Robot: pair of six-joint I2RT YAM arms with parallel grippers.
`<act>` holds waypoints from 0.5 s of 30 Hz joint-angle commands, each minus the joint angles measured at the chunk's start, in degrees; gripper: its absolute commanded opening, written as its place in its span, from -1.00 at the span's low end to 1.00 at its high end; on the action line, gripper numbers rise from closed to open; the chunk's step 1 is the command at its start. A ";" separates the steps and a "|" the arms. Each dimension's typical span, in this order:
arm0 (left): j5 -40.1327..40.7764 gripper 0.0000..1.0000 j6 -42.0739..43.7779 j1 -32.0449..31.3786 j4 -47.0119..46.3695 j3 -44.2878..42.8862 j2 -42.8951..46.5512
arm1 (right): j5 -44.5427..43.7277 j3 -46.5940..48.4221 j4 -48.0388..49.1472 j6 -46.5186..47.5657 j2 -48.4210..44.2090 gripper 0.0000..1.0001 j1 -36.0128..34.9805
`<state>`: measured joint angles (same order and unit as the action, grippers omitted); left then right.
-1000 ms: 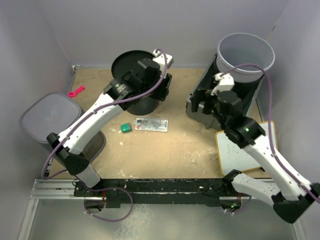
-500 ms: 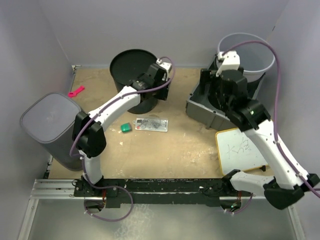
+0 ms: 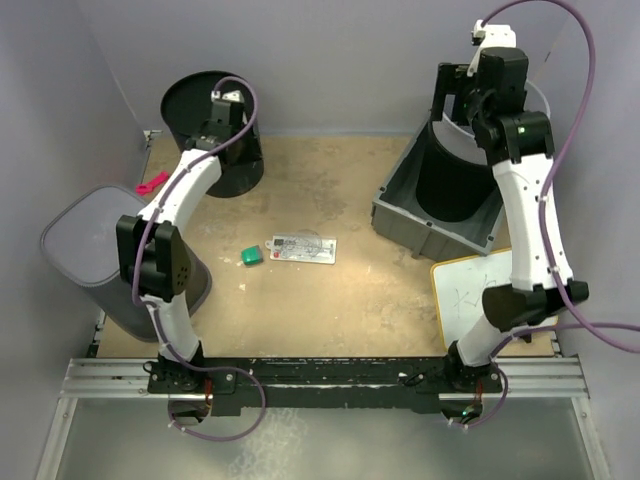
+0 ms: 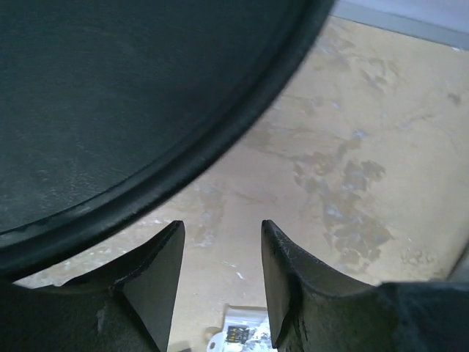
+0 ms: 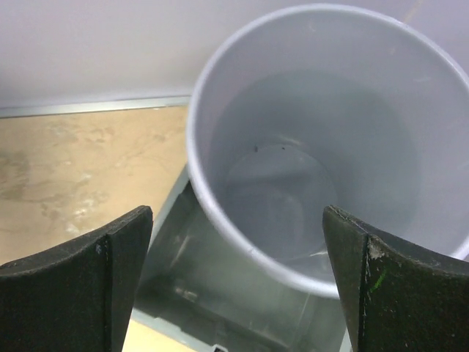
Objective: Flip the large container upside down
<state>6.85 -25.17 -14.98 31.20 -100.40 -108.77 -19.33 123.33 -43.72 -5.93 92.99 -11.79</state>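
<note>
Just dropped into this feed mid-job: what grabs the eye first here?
The right end effector is spread wide, high above the grey bucket, which stands upright in the grey bin at the far right of the table. Across from it, the left end effector hangs open right beside the rim of the black bucket in the far left corner.

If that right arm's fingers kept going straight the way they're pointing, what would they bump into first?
Probably the grey bucket: its near rim sits between the open fingers of the right gripper. Depth is unclear.
</note>
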 commanded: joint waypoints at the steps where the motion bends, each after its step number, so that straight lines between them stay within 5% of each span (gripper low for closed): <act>1: -2.19 -0.12 -1.23 0.57 0.05 0.82 3.11 | 6.18 5.46 -5.30 1.65 4.73 0.99 3.93; 8: -5.07 -0.12 -0.59 -0.92 -1.47 9.42 14.60 | 8.42 8.15 -6.41 3.31 11.06 0.59 5.02; 12: -4.82 -0.11 -0.16 -3.86 -0.64 10.68 19.30 | 9.31 8.96 -6.47 3.39 12.28 0.07 5.02; 15: -4.81 -0.11 -0.35 -5.84 -0.15 10.21 20.74 | 8.68 9.51 -5.89 3.58 11.60 -0.51 5.02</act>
<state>3.03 -25.89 -18.61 32.42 -89.41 -92.07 -10.31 129.23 -50.17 -3.20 107.07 -6.87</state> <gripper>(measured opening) 0.443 0.402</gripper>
